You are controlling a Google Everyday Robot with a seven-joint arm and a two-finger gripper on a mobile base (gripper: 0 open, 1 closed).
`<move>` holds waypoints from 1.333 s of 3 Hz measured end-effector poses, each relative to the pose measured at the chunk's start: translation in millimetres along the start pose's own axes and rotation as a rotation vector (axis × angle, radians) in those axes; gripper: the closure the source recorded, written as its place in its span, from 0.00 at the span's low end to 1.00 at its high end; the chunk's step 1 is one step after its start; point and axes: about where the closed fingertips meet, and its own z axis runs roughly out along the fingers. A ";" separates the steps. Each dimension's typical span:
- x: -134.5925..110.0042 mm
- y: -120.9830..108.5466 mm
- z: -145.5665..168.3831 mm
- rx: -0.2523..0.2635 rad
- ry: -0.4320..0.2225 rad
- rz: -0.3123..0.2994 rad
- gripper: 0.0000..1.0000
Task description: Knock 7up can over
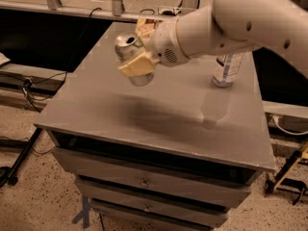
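Observation:
The 7up can (126, 43) is a small silver can with a pull-tab top. It is tilted, its top leaning to the left, over the back left part of the grey table (159, 124). My gripper (136, 52) is at the end of the white arm that reaches in from the upper right. It is shut on the can, with one beige finger (137, 65) across the can's near side. The far finger is mostly hidden behind the can.
A clear plastic water bottle (226, 69) stands at the back right of the table, partly behind my arm. A corner of a chip bag (144, 25) shows behind the gripper. Drawers sit under the tabletop. Cables and metal stands are on the floor at both sides.

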 end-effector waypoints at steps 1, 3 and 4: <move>22.0 -9.4 -32.5 -0.002 0.225 -0.069 1.00; 102.3 -14.0 -46.2 -0.021 0.586 -0.145 0.84; 124.3 -16.7 -42.0 -0.012 0.645 -0.137 0.61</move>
